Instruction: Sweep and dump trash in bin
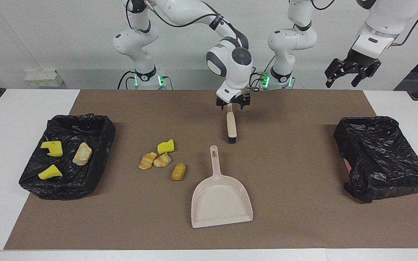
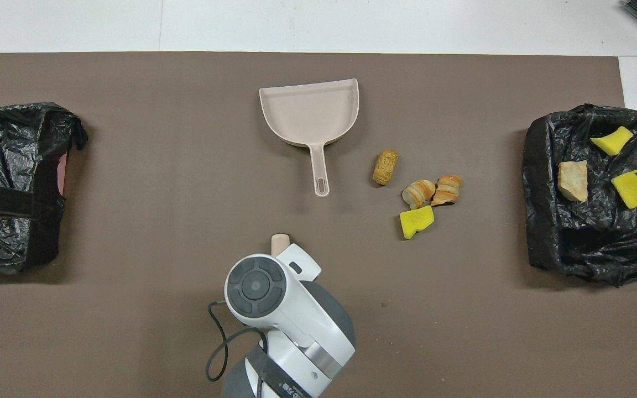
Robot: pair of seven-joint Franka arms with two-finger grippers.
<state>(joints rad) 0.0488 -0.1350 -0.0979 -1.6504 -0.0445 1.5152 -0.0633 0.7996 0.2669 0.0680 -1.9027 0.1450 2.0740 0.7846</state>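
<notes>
On the brown mat lie several pieces of trash: a yellow sponge chunk (image 1: 166, 146) (image 2: 416, 221), two croissants (image 1: 147, 160) (image 1: 162, 160) and a golden-brown pastry (image 1: 179, 171). Beside them, toward the right arm's end, the black-lined bin (image 1: 100, 125) (image 2: 539, 166) holds two yellow chunks (image 1: 52, 148) (image 1: 50, 172) and a pale lump (image 1: 82, 153). The brush (image 1: 231, 125) (image 2: 280, 242) lies nearer to the robots than the beige dustpan (image 1: 221, 201) (image 2: 310, 110). My right gripper (image 1: 233, 104) is open, low over the middle of the brush. My left gripper (image 1: 352, 70) waits open, raised over the left arm's end.
A second black-lined bin (image 1: 376, 156) (image 2: 14, 182) stands at the left arm's end of the mat. The dustpan's handle points toward the robots and its mouth toward the table's front edge. In the overhead view the right arm's wrist (image 2: 257, 287) covers most of the brush.
</notes>
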